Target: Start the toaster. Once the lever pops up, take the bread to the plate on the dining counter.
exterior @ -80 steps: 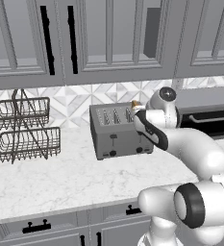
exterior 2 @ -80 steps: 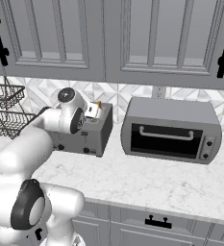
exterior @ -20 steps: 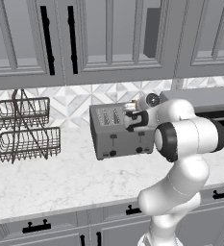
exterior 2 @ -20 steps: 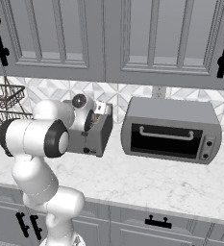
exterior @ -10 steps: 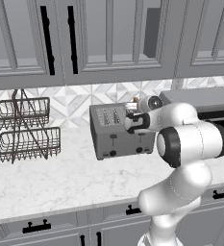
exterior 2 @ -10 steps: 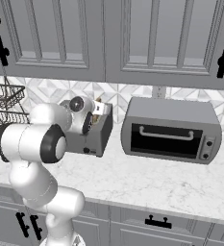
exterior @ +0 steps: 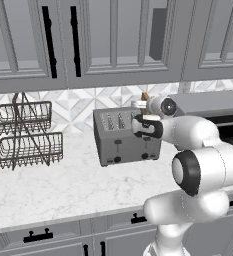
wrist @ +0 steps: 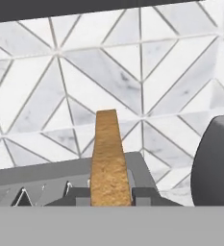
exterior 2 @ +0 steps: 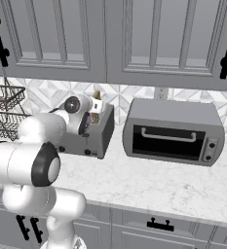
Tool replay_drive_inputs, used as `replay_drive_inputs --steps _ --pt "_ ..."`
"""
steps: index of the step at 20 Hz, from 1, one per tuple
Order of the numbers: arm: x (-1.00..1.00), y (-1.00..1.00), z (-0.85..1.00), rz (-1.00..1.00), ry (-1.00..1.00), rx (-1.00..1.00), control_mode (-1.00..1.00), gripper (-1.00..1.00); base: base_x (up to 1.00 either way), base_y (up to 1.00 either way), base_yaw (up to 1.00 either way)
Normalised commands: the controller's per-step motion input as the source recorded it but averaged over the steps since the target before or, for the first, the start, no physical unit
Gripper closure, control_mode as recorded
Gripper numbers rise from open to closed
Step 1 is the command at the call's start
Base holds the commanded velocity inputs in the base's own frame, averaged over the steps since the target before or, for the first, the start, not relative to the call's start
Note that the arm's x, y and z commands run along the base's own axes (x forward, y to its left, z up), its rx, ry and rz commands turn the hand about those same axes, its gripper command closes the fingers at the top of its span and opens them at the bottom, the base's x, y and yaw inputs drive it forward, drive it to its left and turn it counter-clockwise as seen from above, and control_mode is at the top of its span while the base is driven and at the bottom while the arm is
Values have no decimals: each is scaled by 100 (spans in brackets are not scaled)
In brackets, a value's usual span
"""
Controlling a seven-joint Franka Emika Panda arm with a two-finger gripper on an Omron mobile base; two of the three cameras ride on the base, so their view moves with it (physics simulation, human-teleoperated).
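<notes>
Progress: the bread [wrist: 108, 163] stands partly out of the toaster [exterior: 122, 142], edge-on in the rightmost slot, so toasting looks finished and lifting out is under way; carrying it to the plate is not yet done.
Bread: upright orange-brown slice sticking up out of the toaster's top, at its right end, against the tiled backsplash [wrist: 46, 91].
Gripper [wrist: 111, 194]: narrowed onto the slice, one dark fingertip on each flat face, pinching its lower part.
Landmark: toaster oven [exterior 2: 172, 131] right of the toaster.
</notes>
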Motion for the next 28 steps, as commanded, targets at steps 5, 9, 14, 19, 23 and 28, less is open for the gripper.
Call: replay_drive_inputs --steps 5,9,14,19,23,28 --pt "-71 0 52 0 1 6 -100 100 0 0 0" --pt "-97 0 61 0 12 10 -100 100 0 0 0" --pt "-97 0 75 0 23 11 -100 100 0 0 0" --pt "-98 0 47 0 31 4 -100 100 0 0 0" --pt "-100 0 1 0 21 0 -100 100 0 0 0" --pt "-100 0 0 0 9 0 -100 100 0 0 0"
